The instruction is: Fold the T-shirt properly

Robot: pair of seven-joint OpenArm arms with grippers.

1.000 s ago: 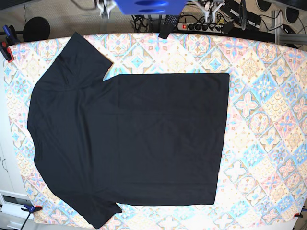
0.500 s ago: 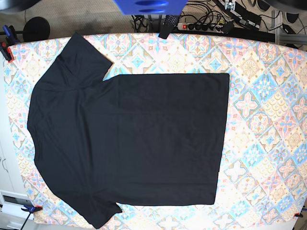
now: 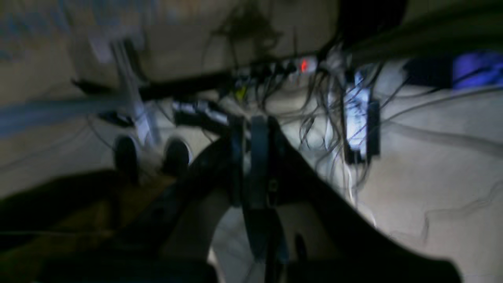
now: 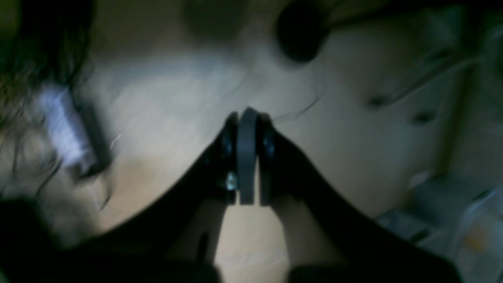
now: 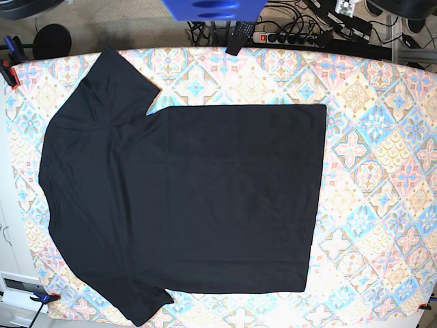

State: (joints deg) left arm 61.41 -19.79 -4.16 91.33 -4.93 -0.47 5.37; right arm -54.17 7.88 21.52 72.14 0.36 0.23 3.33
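Note:
The black T-shirt [image 5: 184,198] lies spread flat on the patterned table [image 5: 382,171], neck end to the left, straight hem to the right, both short sleeves laid out. Neither gripper is over the shirt in the base view. In the blurred left wrist view my left gripper [image 3: 251,122] is shut with nothing between its fingers, and it hangs over floor and cables. The right gripper [image 4: 247,114] is likewise shut and empty above bare floor. No cloth shows in either wrist view.
A power strip [image 5: 287,35] with cables lies on the floor behind the table's far edge. A blue part [image 5: 212,8] overhangs the top middle. Clamps [image 5: 8,68] grip the table's left corners. A round black stand base [image 5: 51,39] sits at the far left.
Pale arm parts seen at the top edge of the base view a second ago have drawn outward and mostly left it. The T-shirt has not moved.

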